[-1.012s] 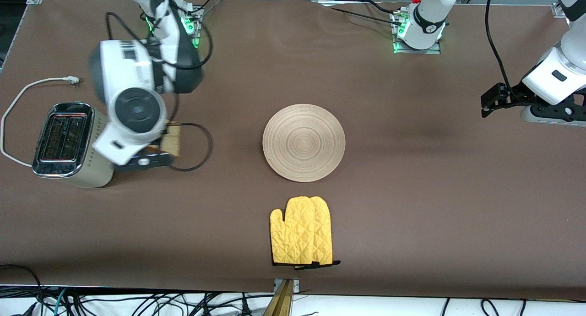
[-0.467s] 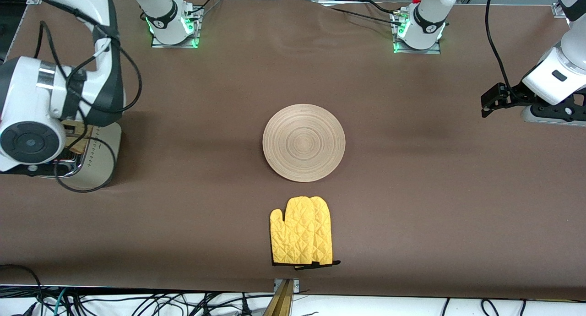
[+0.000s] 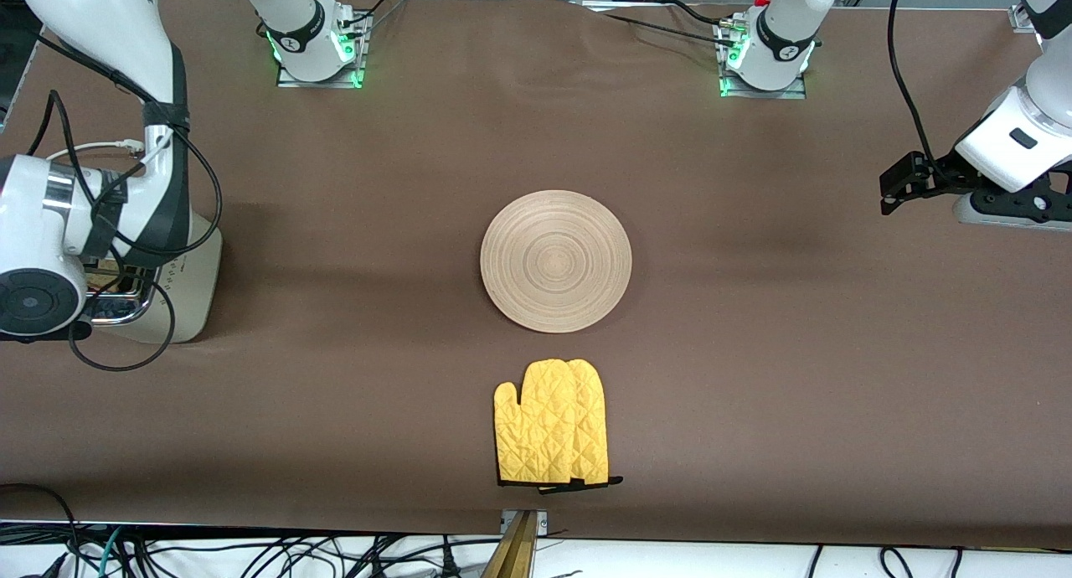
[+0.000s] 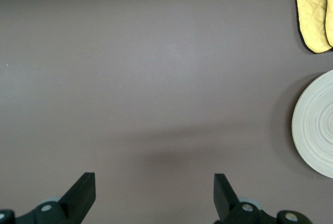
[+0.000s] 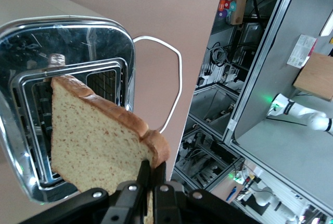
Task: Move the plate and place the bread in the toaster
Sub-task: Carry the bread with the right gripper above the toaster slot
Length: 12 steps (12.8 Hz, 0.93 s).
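Note:
My right gripper [image 5: 153, 168] is shut on the crust edge of the bread [image 5: 93, 140], a speckled tan slice with a brown crust. It holds the slice tilted just above the black slots of the toaster [image 5: 67, 41]. From the front, the right wrist covers most of the toaster [image 3: 191, 281] and hides the bread and the fingers. The round wooden plate [image 3: 555, 260] lies bare at the table's middle. My left gripper [image 3: 900, 184] waits open over the left arm's end of the table, its fingers wide apart over bare cloth [image 4: 153, 182], with the plate's rim [image 4: 317, 125] at the view's side.
A yellow oven mitt [image 3: 553, 423] lies nearer the front camera than the plate and also shows in the left wrist view [image 4: 312, 10]. The toaster's white cord [image 3: 84, 149] loops beside it. Black cables hang from the right wrist [image 3: 126, 343].
The right arm swung with the bread from beside the toaster to over its top, toward the right arm's end of the table. The left arm, plate and mitt stayed put.

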Available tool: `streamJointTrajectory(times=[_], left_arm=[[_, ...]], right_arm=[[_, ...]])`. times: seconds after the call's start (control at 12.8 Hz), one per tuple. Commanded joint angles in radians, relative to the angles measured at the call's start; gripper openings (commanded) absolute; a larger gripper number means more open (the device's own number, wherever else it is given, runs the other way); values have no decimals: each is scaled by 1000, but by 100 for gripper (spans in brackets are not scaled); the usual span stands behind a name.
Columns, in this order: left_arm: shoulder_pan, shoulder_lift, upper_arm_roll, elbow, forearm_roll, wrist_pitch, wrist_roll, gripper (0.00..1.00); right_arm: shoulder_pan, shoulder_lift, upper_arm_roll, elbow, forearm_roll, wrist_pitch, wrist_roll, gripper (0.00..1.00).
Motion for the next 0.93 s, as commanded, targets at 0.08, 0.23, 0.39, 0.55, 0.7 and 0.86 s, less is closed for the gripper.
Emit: streamJointTrajectory(times=[0.08, 0.23, 0.39, 0.55, 0.7, 0.86], left_arm=[[5, 1, 0, 18, -19, -20, 24, 100], [5, 1, 1, 20, -19, -20, 26, 100], [6, 3, 1, 20, -19, -20, 26, 100], [6, 4, 3, 20, -17, -19, 27, 100], [6, 7, 6, 21, -17, -19, 27, 100], [6, 9, 6, 21, -17, -19, 27, 100]], right_arm=[[11, 4, 2, -7, -10, 4, -29, 0], [18, 4, 5, -13, -10, -9, -40, 0], [21, -5, 4, -19, -10, -37, -137, 0], [21, -9, 2, -21, -18, -58, -162, 0], [21, -9, 2, -31, -21, -62, -182, 0], [32, -13, 4, -33, -21, -84, -216, 0]])
